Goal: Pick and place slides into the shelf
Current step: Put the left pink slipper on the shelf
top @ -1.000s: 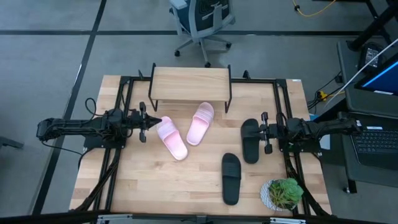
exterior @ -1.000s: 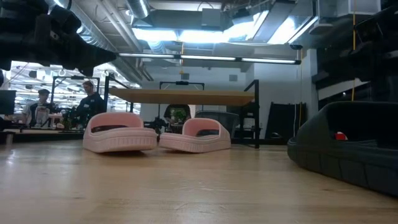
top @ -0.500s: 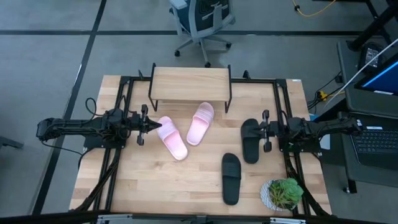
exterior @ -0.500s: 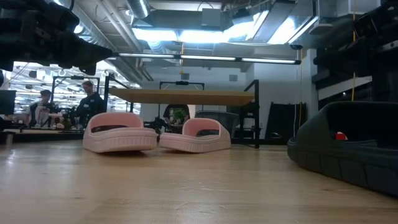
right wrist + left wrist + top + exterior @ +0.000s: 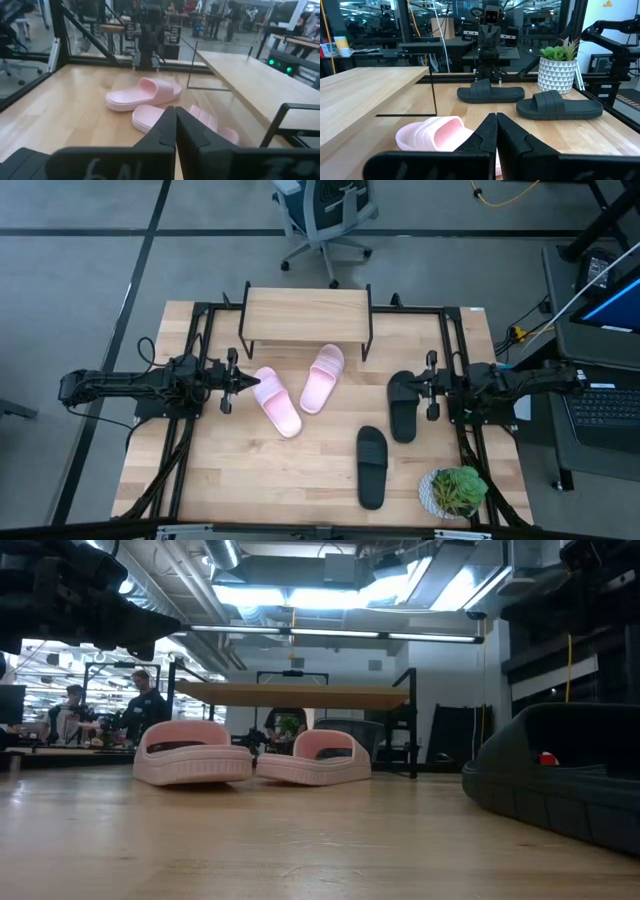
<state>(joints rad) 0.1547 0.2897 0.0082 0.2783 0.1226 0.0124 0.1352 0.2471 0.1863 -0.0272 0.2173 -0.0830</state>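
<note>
With its fingers pressed together, the left gripper [image 5: 246, 381] should open wide before straddling the strap of the nearer pale pink slide sandal [image 5: 276, 403].

Four slides on the table, none on the shelf [image 5: 306, 313] yet. The shelf's a low rack with a light wood plank top on thin black legs, sitting at the far edge. Two pale pink slides lie just in front of it, soles down: one [image 5: 323, 378] angled with its end near the shelf's leg, the other [image 5: 276, 402] beside it, splayed apart in a V. Two black slides are off to the right: one [image 5: 402, 406] upright-ish lengthwise, the other [image 5: 371, 466] nearer the front edge.
</note>
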